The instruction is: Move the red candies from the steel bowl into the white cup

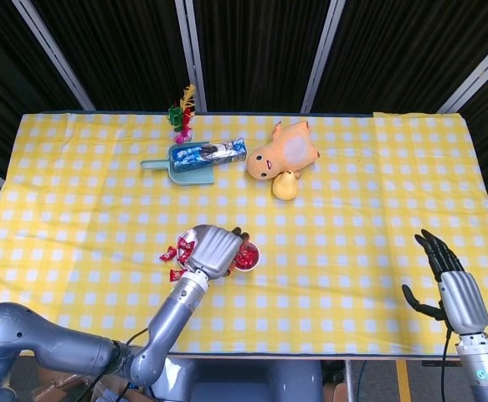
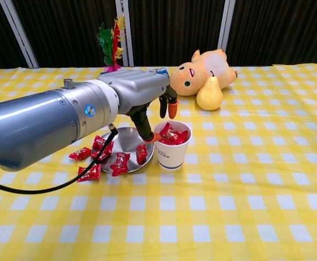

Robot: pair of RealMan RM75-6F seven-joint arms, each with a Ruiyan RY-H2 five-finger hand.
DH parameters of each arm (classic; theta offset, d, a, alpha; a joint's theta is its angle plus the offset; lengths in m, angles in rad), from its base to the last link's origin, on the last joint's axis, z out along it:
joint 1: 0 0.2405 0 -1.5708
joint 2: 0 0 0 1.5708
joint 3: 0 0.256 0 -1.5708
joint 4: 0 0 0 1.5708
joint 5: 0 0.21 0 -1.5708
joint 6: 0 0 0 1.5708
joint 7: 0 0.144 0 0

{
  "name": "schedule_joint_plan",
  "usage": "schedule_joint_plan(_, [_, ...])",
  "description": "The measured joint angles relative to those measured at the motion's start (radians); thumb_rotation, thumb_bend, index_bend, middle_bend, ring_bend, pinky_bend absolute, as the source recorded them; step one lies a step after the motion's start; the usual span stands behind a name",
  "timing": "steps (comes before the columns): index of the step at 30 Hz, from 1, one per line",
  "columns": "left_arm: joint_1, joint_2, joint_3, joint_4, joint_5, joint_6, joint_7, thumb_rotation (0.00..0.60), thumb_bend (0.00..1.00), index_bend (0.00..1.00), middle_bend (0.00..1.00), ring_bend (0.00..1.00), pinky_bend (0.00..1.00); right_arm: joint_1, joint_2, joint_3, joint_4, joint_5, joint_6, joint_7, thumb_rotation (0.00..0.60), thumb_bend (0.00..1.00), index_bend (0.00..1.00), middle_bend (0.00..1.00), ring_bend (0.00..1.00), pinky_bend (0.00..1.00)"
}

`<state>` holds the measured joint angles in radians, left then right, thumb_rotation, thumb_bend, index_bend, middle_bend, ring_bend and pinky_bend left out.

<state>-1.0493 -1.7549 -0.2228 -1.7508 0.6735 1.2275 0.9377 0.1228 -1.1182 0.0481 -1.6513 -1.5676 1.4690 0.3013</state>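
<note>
My left hand (image 1: 214,249) (image 2: 147,95) hovers over the white cup (image 2: 172,148) (image 1: 247,258) with its fingers spread and nothing held between them. Red candies (image 2: 170,134) are piled inside the cup. To the cup's left sits the steel bowl (image 2: 124,140), holding a few red candies (image 2: 141,153). More candies (image 2: 88,173) (image 1: 176,253) lie on the cloth by its left rim. In the head view my hand covers most of the bowl. My right hand (image 1: 449,283) is held empty, fingers extended, at the table's front right.
An orange plush toy (image 1: 282,151) (image 2: 201,73) and a pear (image 1: 285,186) (image 2: 209,95) lie behind the cup. A blue scoop with a cookie pack (image 1: 206,157) and a feathered toy (image 1: 181,113) (image 2: 109,43) stand at the back.
</note>
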Motion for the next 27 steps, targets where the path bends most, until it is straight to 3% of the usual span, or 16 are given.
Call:
schedule_joint_plan(4, [0.012,0.016,-0.001,-0.021,0.024,0.009,-0.025,0.600,0.32,0.30,0.33,0.90,0.96,0.000,0.000,0.001,0.000,0.001,0.001,-0.003,0.600,0.42,0.00,0.00,0.00,0.12])
schedule_joint_plan(7, [0.027,0.043,0.002,-0.046,0.049,0.017,-0.045,0.600,0.32,0.29,0.51,0.91,0.96,-0.001,-0.002,0.002,0.001,0.002,0.003,-0.005,0.600,0.42,0.00,0.00,0.00,0.12])
schedule_joint_plan(9, [0.041,0.071,0.013,-0.064,0.076,0.022,-0.059,0.600,0.31,0.29,0.69,0.93,0.96,-0.001,-0.003,0.003,0.003,0.000,0.007,-0.008,0.600,0.42,0.00,0.00,0.00,0.12])
schedule_joint_plan(12, [0.068,0.122,0.048,-0.092,0.103,0.021,-0.075,0.600,0.30,0.31,0.85,0.97,0.97,-0.002,-0.006,0.003,0.005,-0.005,0.011,-0.013,0.600,0.42,0.00,0.00,0.00,0.12])
schedule_joint_plan(14, [0.087,0.161,0.081,-0.117,0.111,0.016,-0.083,0.600,0.29,0.34,0.90,0.98,0.98,-0.003,-0.008,0.002,0.005,-0.007,0.013,-0.017,0.600,0.42,0.00,0.00,0.00,0.12])
schedule_joint_plan(21, [0.165,0.278,0.206,-0.157,0.187,-0.040,-0.159,0.600,0.27,0.36,0.96,1.00,0.99,-0.004,-0.010,0.000,0.004,-0.010,0.015,-0.024,0.600,0.42,0.00,0.00,0.00,0.12])
schedule_joint_plan(27, [0.182,0.288,0.247,-0.113,0.240,-0.103,-0.190,0.600,0.26,0.36,0.95,1.00,0.99,-0.003,-0.013,0.001,0.004,-0.009,0.014,-0.028,0.600,0.42,0.00,0.00,0.00,0.12])
